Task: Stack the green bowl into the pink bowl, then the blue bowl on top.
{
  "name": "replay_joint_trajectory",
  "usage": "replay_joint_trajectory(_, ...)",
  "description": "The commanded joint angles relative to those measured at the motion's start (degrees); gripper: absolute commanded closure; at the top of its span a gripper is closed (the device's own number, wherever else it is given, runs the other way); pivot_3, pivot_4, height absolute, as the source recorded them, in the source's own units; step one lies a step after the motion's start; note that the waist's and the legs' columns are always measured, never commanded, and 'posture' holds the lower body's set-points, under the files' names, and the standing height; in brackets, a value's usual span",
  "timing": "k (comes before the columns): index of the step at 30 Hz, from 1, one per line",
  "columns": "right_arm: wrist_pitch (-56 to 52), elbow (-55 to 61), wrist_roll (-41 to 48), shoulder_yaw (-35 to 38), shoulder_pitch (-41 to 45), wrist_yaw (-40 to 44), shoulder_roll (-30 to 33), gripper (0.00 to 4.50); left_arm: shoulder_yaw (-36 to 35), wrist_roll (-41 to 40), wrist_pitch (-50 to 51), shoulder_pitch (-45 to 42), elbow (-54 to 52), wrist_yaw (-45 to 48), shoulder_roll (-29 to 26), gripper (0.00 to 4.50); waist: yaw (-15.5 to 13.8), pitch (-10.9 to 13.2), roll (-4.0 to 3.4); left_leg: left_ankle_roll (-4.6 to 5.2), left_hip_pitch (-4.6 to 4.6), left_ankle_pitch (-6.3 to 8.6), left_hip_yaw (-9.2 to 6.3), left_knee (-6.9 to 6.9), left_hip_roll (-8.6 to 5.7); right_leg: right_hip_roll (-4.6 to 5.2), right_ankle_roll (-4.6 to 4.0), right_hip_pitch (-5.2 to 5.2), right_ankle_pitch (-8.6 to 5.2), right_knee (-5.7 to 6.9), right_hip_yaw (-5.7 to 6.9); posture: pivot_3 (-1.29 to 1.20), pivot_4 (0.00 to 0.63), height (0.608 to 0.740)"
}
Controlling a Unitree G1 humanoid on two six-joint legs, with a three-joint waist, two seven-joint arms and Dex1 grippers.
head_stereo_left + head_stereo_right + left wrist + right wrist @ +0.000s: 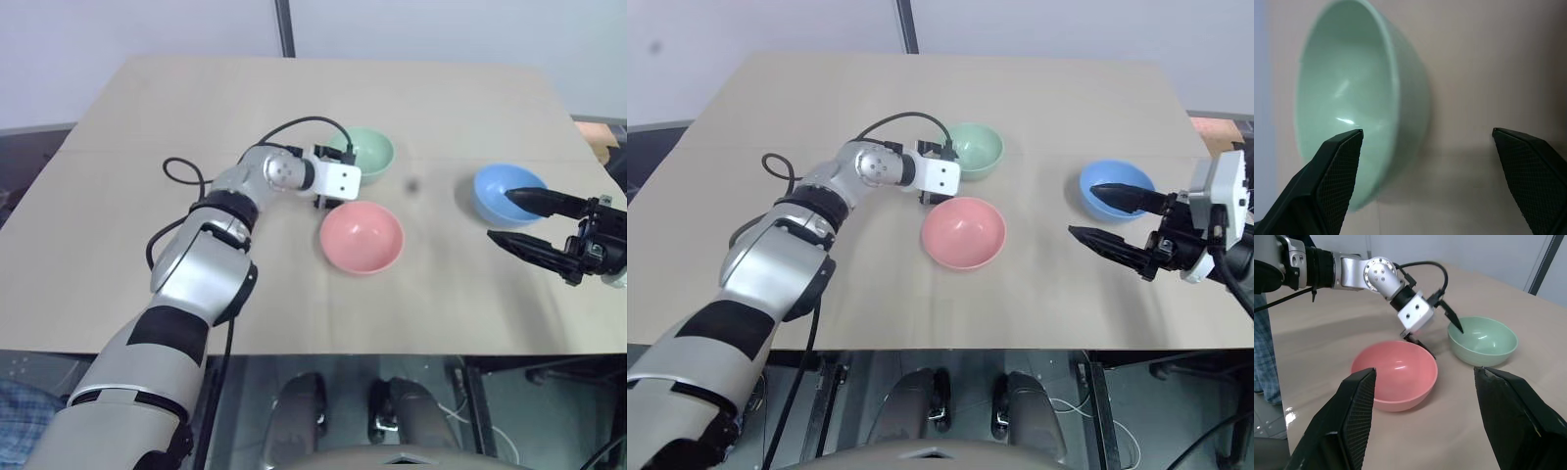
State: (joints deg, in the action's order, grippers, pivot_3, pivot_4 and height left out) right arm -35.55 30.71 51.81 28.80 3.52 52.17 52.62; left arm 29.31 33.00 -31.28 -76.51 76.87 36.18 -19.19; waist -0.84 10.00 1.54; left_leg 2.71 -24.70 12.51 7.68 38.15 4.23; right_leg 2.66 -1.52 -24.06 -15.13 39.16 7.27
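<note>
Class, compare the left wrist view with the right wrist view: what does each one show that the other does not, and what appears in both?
The left wrist view alone gives a close look between the open left pincer fingers. The right wrist view alone shows the smooth round salmon-pink bowl, the open right pincer and the left arm reaching in. Both share the smooth round mint-green bowl, the left pincer and the light wooden table.
</note>
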Motion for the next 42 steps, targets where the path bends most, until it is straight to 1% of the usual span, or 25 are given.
replay_joint_trajectory(1, 0.85, 1.53, 0.67, 2.42, 0.31, -0.33, 0.43, 0.98, -0.65, 0.42, 1.59, -2.00, 0.48, -2.25, 0.73, 0.02, 0.00, 0.00, 0.00, 0.00, 0.00, 0.00, 0.00, 0.02, 0.00, 0.01, 0.00, 0.00, 0.00, 0.02, 0.00, 0.00, 0.150, 0.740)
replay_joint_trajectory(2, 0.89, 1.53, 0.63, 2.36, 0.33, -0.38, 0.41, 0.98, -0.51, 0.74, 1.60, -2.04, 0.56, -2.73, 0.82, 0.53, 0.00, 0.00, 0.00, 0.00, 0.00, 0.00, 0.00, 0.03, 0.00, 0.01, 0.00, 0.00, 0.00, 0.03, 0.00, 0.00, 0.150, 0.740)
replay_joint_trajectory(3, 0.93, 1.49, 0.58, 2.33, 0.31, -0.38, 0.38, 0.98, -0.52, 0.92, 1.71, -2.04, 0.63, -2.90, 0.90, 0.76, 0.01, 0.00, 0.00, 0.01, 0.00, 0.00, 0.00, 0.04, 0.00, 0.02, 0.00, 0.00, 0.00, 0.03, 0.00, 0.00, 0.150, 0.740)
replay_joint_trajectory(4, 0.96, 1.48, 0.53, 2.29, 0.31, -0.41, 0.35, 0.98, -0.59, 1.00, 1.78, -2.00, 0.69, -2.88, 0.93, 1.16, 0.01, 0.00, 0.00, 0.00, -0.01, 0.00, 0.00, 0.04, 0.00, 0.02, 0.00, 0.00, 0.00, 0.04, 0.00, 0.00, 0.150, 0.740)
replay_joint_trajectory(6, 1.11, 1.38, 0.42, 2.41, 0.18, -0.45, 0.19, 0.98, -0.71, 1.10, 1.90, -1.93, 0.75, -3.02, 0.89, 2.22, 0.03, 0.00, 0.00, 0.00, 0.00, 0.00, 0.00, 0.04, 0.00, 0.02, 0.00, 0.00, 0.00, 0.04, 0.00, 0.00, 0.150, 0.740)
replay_joint_trajectory(8, 1.30, 1.33, 0.24, 2.31, 0.09, -0.48, 0.02, 0.98, -0.69, 1.28, 1.77, -1.89, 0.73, -3.09, 0.74, 3.14, 0.02, 0.00, 0.00, 0.00, 0.00, 0.00, 0.00, 0.04, 0.00, 0.01, 0.00, 0.00, 0.00, 0.05, 0.00, 0.00, 0.150, 0.740)
replay_joint_trajectory(10, 1.47, 1.29, 0.12, 2.05, 0.09, -0.53, -0.19, 0.98, -0.79, 1.36, 1.60, -1.89, 0.69, -3.08, 0.55, 4.28, 0.02, 0.00, 0.00, 0.00, 0.00, 0.00, 0.00, 0.05, 0.00, 0.01, 0.00, 0.00, 0.00, 0.05, 0.00, 0.00, 0.150, 0.740)
replay_joint_trajectory(11, 1.56, 1.24, 0.04, 1.84, 0.11, -0.42, -0.24, 0.98, -0.74, 1.55, 1.41, -2.00, 0.64, -3.54, 0.32, 4.48, 0.02, 0.00, 0.00, 0.00, 0.00, 0.00, 0.00, 0.05, 0.00, 0.01, 0.00, 0.00, 0.00, 0.06, 0.00, 0.00, 0.150, 0.740)
replay_joint_trajectory(15, 1.73, 0.89, -0.07, 1.31, 0.43, -0.31, -0.26, 0.98, 0.37, 3.48, 0.11, -3.02, 0.31, -6.89, -0.71, 4.48, 0.01, 0.00, 0.00, 0.00, -0.01, 0.00, 0.00, 0.05, 0.00, 0.02, 0.00, 0.00, 0.00, 0.06, 0.00, 0.00, 0.150, 0.740)
replay_joint_trajectory(19, 1.99, 0.81, -0.21, 0.92, 0.43, -0.16, -0.30, 0.98, -1.78, 1.59, -2.18, -5.16, -0.42, -5.79, -1.29, 4.48, 0.01, 0.01, 0.02, 0.00, -0.02, 0.00, 0.00, 0.06, 0.00, 0.02, 0.00, -0.01, 0.00, 0.07, 0.01, 0.00, 0.150, 0.740)
replay_joint_trajectory(22, 1.97, 0.90, -0.16, 0.93, 0.39, -0.35, -0.41, 0.98, -5.02, -3.22, -8.71, -7.43, -2.51, 1.07, -1.93, 4.48, -0.01, 0.02, 0.02, 0.00, -0.02, 0.00, 0.00, 0.07, 0.00, 0.03, 0.00, -0.01, 0.00, 0.07, 0.01, 0.00, 0.150, 0.740)
replay_joint_trajectory(26, 2.12, 1.15, -0.44, 0.66, 0.00, -0.55, -0.92, 0.98, -4.77, -4.35, -16.97, -7.95, -5.43, 7.72, -4.00, 4.48, 0.00, 0.01, 0.01, -0.01, -0.02, 0.00, 0.01, 0.07, -0.01, 0.05, -0.01, 0.00, 0.00, 0.07, 0.03, 0.00, 0.150, 0.740)
replay_joint_trajectory(28, 2.21, 1.21, -0.65, 0.25, 0.13, -0.78, -1.22, 0.98, -5.62, -7.45, -19.76, -7.09, -7.32, 14.29, -4.51, 4.48, 0.07, 0.00, 0.00, -0.01, 0.01, -0.01, 0.02, 0.07, -0.01, 0.05, -0.01, 0.00, 0.00, 0.09, 0.02, 0.00, 0.150, 0.740)
replay_joint_trajectory(30, 2.28, 1.12, -0.74, -0.13, 0.46, -0.91, -1.39, 0.98, -6.74, -13.20, -20.76, -5.20, -10.77, 24.22, -4.78, 4.48, 0.11, 0.01, 0.00, -0.01, 0.04, -0.01, 0.05, 0.08, 0.00, 0.04, -0.01, -0.01, 0.00, 0.17, 0.00, 0.00, 0.150, 0.740)
replay_joint_trajectory(32, 2.42, 0.92, -0.91, -0.41, 0.63, -0.79, -1.43, 0.98, -6.52, -19.73, -18.71, -1.82, -17.65, 35.66, -6.09, 4.48, 0.15, 0.00, -0.03, -0.02, 0.06, -0.01, 0.04, 0.13, 0.00, 0.04, -0.02, 0.00, -0.01, 0.25, 0.00, 0.00, 0.150, 0.740)
replay_joint_trajectory(33, 2.54, 0.74, -1.02, -0.54, 0.68, -0.69, -1.44, 0.98, -5.73, -23.50, -14.99, 0.90, -23.60, 42.69, -7.73, 4.48, 0.31, 0.00, -0.04, -0.02, 0.08, -0.01, 0.05, 0.13, 0.00, 0.04, -0.02, 0.00, -0.01, 0.27, -0.02, 0.00, 0.150, 0.740)
replay_joint_trajectory(34, 2.64, 0.55, -1.12, -0.69, 0.78, -0.60, -1.44, 0.98, -5.17, -26.41, -11.42, 3.40, -29.38, 47.68, -9.28, 4.48, 0.40, 0.00, -0.04, -0.02, 0.09, -0.01, 0.06, 0.15, 0.02, 0.04, -0.03, 0.00, -0.01, 0.30, -0.04, 0.00, 0.150, 0.740)
replay_joint_trajectory(35, 2.71, 0.43, -1.16, -0.78, 0.83, -0.54, -1.44, 0.98, -4.90, -28.39, -8.49, 5.38, -34.17, 50.76, -10.49, 4.48, 0.53, 0.00, -0.05, -0.03, 0.10, -0.02, 0.07, 0.17, 0.03, 0.03, -0.03, -0.01, -0.01, 0.36, -0.06, 0.00, 0.150, 0.740)
replay_joint_trajectory(37, 2.90, 0.12, -1.36, -1.30, 1.13, -0.48, -1.56, 0.98, -4.57, -31.38, -2.61, 9.06, -43.49, 54.68, -12.86, 4.48, 0.72, 0.01, -0.05, -0.03, 0.12, -0.02, 0.07, 0.21, 0.03, 0.02, -0.03, -0.02, -0.01, 0.47, -0.09, 0.00, 0.150, 0.740)
replay_joint_trajectory(39, 3.22, -0.24, -1.72, -1.96, 1.40, -0.40, -1.74, 0.98, -3.17, -34.05, 3.15, 11.65, -51.35, 56.19, -15.74, 4.48, 0.64, 0.01, -0.05, -0.03, 0.10, -0.02, 0.05, 0.30, 0.03, 0.03, -0.03, -0.03, -0.02, 0.57, -0.08, 0.00, 0.150, 0.740)
replay_joint_trajectory(42, 3.58, -0.53, -1.89, -2.50, 1.53, -0.17, -1.82, 0.98, -2.10, -36.26, 8.47, 13.39, -58.07, 56.32, -18.31, 4.48, 0.22, 0.00, -0.06, -0.02, 0.12, -0.01, 0.02, 0.40, 0.02, 0.04, -0.03, 0.01, -0.02, 0.62, -0.08, 0.00, 0.150, 0.740)
